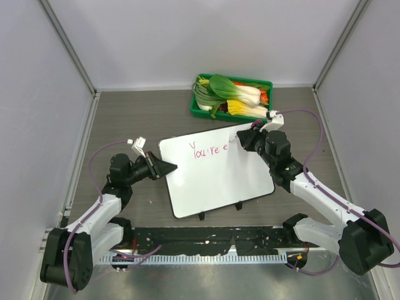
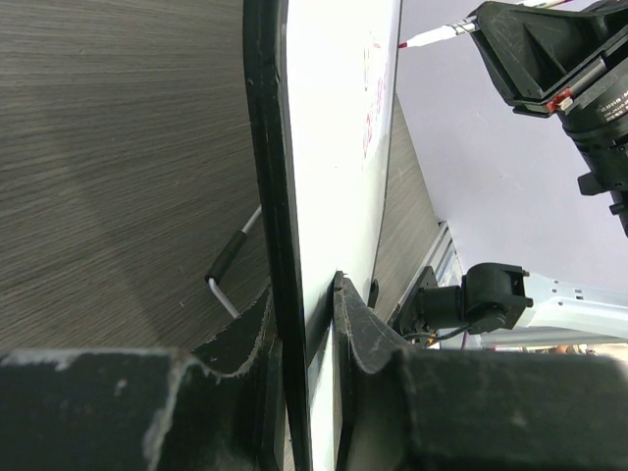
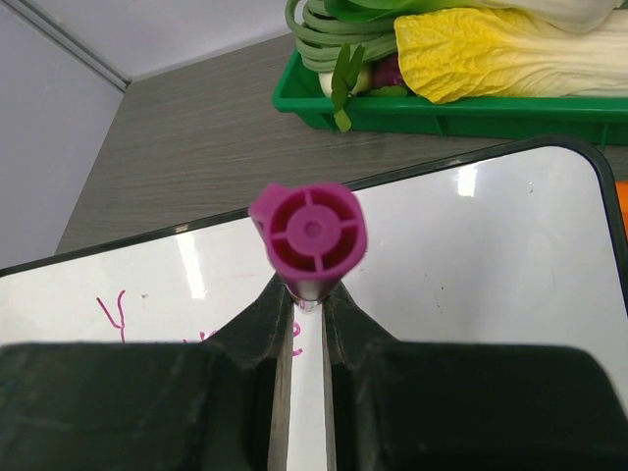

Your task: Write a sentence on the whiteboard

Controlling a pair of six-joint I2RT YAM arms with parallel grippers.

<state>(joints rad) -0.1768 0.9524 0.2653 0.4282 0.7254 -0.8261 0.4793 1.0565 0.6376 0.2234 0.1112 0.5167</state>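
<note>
The whiteboard [image 1: 219,181] lies tilted on the table between my arms. The sentence [image 1: 209,150] is thin pink handwriting near its top edge, reading about "You're e". My left gripper [image 1: 172,167] is shut on the board's left rim, one finger on each face [image 2: 304,304]. My right gripper [image 1: 242,139] hangs over the board's upper right and is shut on a magenta marker [image 3: 312,238], whose cap end faces the right wrist camera. The marker's tip [image 2: 407,44] points at the board just past the last letter. Pink strokes [image 3: 113,314] show on the board [image 3: 471,255].
A green tray [image 1: 199,112] of leafy vegetables stands behind the board, close to my right gripper. A bent metal rod with a black sleeve shows behind the board's left side. Two black clips [image 1: 201,216] sit on the board's near edge.
</note>
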